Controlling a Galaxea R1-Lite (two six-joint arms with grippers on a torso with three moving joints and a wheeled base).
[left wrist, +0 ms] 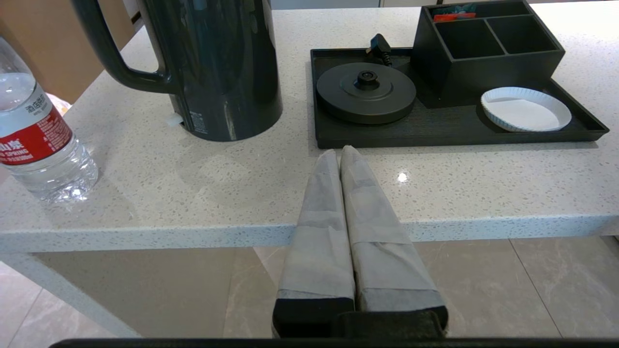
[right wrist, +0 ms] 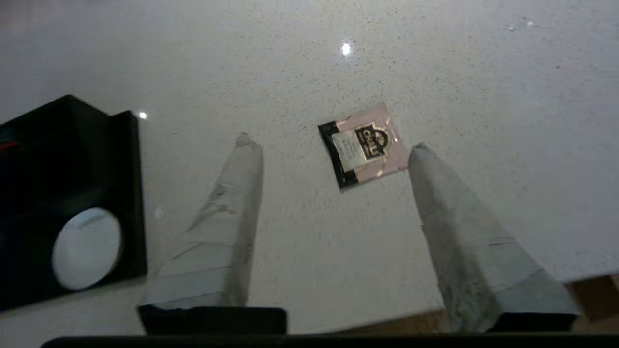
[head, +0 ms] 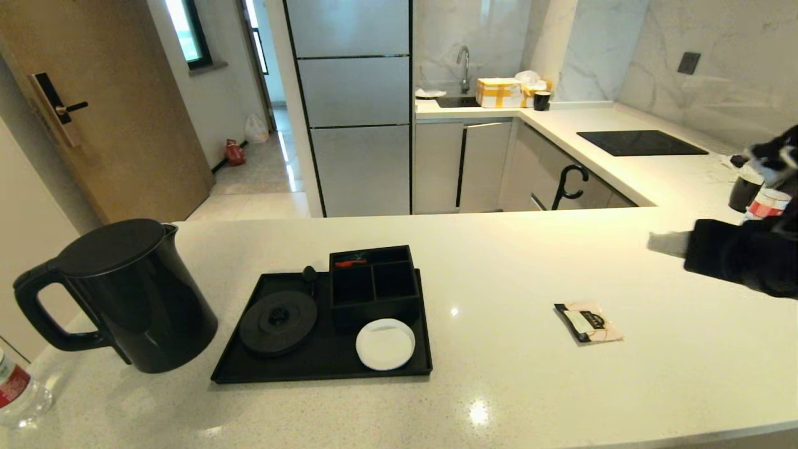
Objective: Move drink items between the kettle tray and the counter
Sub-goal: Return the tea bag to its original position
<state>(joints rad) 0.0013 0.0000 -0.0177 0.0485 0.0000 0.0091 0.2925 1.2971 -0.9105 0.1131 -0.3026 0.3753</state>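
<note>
The black kettle (head: 124, 293) stands on the counter (head: 499, 386), left of the kettle tray (head: 324, 368). A red-labelled water bottle (head: 15, 390) stands at the counter's near left corner. The tray carries the bare kettle base (head: 278, 322), divided box (head: 373, 284) and white coaster (head: 385, 343). The tea sachet (head: 588, 322) lies flat on the counter right of the tray. My right gripper (right wrist: 334, 144) hovers open to the right of the sachet (right wrist: 363, 144), holding nothing. My left gripper (left wrist: 338, 153) is shut and empty at the counter's front edge, pointing between the kettle (left wrist: 222, 67) and tray (left wrist: 435, 128).
My right arm (head: 742, 255) reaches in from the right edge. Behind it stand a black cup (head: 745, 190) and a red-labelled container (head: 768, 202). A black hob (head: 641, 143) lies on the far counter, with yellow boxes (head: 499, 92) by the sink tap (head: 463, 68).
</note>
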